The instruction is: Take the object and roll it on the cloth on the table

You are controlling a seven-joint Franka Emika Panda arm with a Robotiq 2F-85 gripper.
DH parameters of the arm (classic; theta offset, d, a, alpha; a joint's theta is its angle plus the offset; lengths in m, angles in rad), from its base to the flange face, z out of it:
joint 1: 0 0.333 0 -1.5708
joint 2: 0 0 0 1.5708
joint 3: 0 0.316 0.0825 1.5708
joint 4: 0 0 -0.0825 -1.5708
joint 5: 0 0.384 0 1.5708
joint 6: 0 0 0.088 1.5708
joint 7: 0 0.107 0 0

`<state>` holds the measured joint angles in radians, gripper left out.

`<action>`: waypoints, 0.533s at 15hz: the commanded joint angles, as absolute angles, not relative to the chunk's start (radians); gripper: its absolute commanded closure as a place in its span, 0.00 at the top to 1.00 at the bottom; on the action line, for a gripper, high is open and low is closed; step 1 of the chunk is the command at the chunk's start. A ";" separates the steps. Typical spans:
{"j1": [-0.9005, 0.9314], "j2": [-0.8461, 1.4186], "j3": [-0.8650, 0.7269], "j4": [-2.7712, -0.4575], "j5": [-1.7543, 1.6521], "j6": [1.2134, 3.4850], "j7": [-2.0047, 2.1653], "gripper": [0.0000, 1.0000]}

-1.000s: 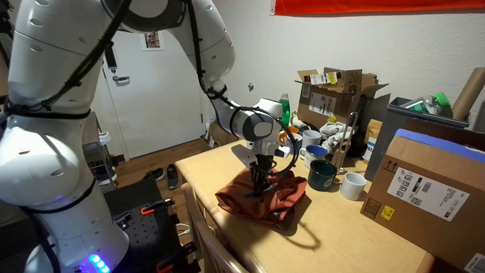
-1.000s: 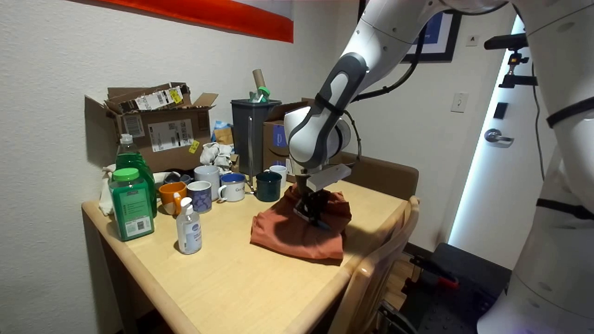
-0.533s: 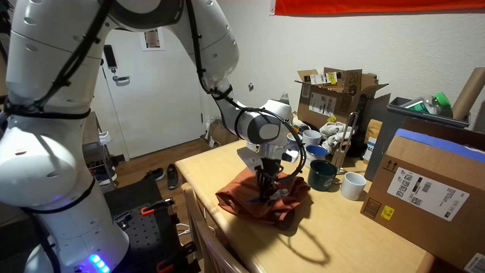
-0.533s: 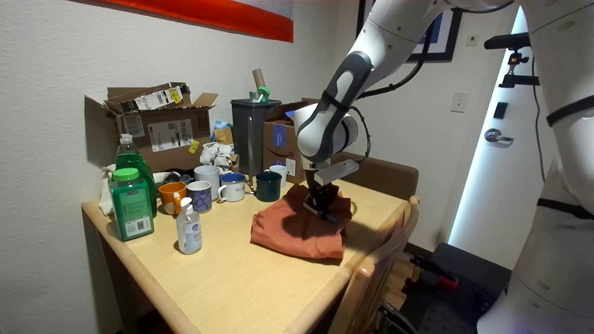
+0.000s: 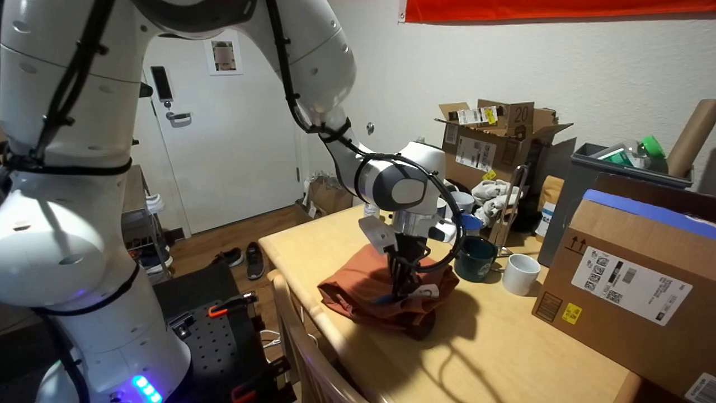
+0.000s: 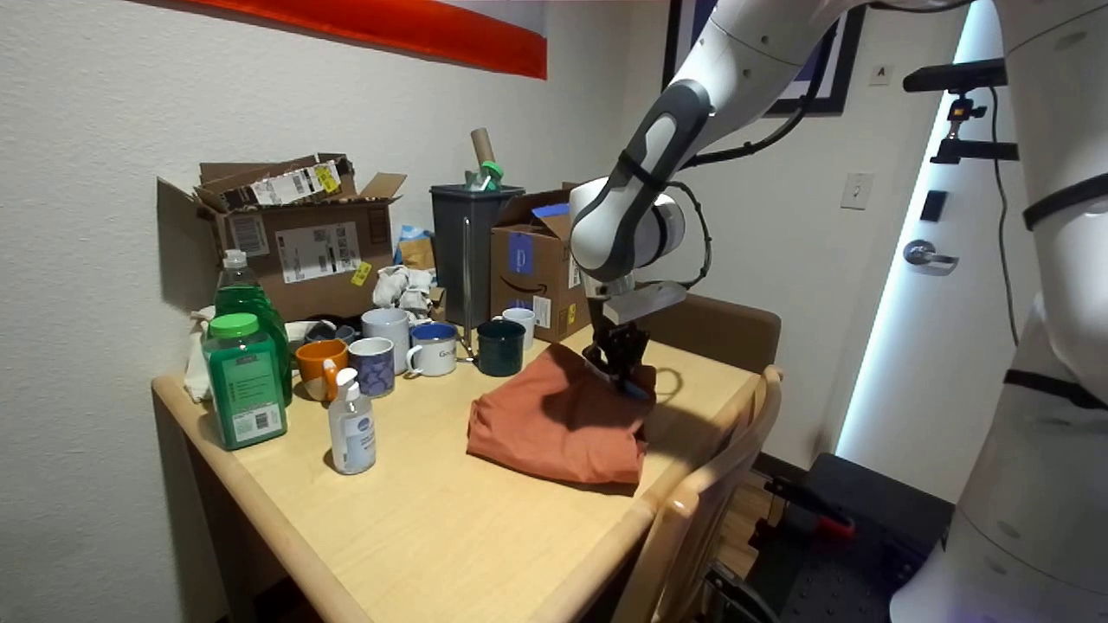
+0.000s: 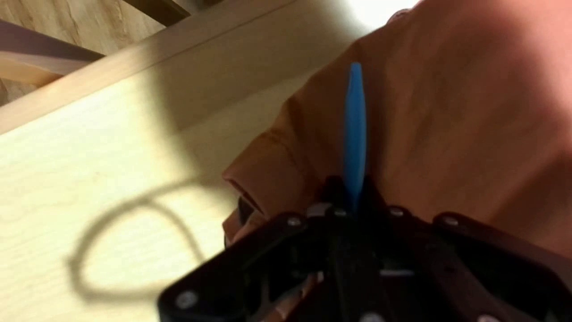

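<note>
While the tool (image 7: 352, 184) pinches the blue stick (image 7: 355, 125) (jaws nearly together), roll it softly across the cloth (image 6: 554, 424).

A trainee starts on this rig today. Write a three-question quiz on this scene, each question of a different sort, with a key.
1. Multiple choice: in the wrist view, what colour is the stick in the gripper? A red; B blue; C yellow.
2. True or false: the cloth lies on a chair.
3. Fill in with open or shut: around the stick, the gripper is ____.

Key: 1. B. 2. False; it lies on the table. 3. Shut.
</note>
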<state>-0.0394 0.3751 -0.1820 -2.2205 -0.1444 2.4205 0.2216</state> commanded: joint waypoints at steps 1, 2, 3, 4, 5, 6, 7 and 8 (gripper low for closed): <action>-0.067 0.354 -0.176 -2.252 -0.128 2.399 0.191 0.03; -0.075 0.353 -0.175 -2.262 -0.117 2.403 0.185 0.03; -0.080 0.350 -0.174 -2.276 -0.106 2.408 0.184 0.03; -0.082 0.345 -0.174 -2.290 -0.101 2.411 0.188 0.03; -0.082 0.339 -0.176 -2.304 -0.099 2.415 0.194 0.03; -0.082 0.334 -0.176 -2.315 -0.096 2.421 0.196 0.03; -0.081 0.324 -0.178 -2.327 -0.096 2.427 0.204 0.03; -0.077 0.309 -0.181 -2.339 -0.099 2.432 0.215 0.03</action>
<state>-0.0662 0.3700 -0.1806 -2.2668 -0.1122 2.4211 0.2180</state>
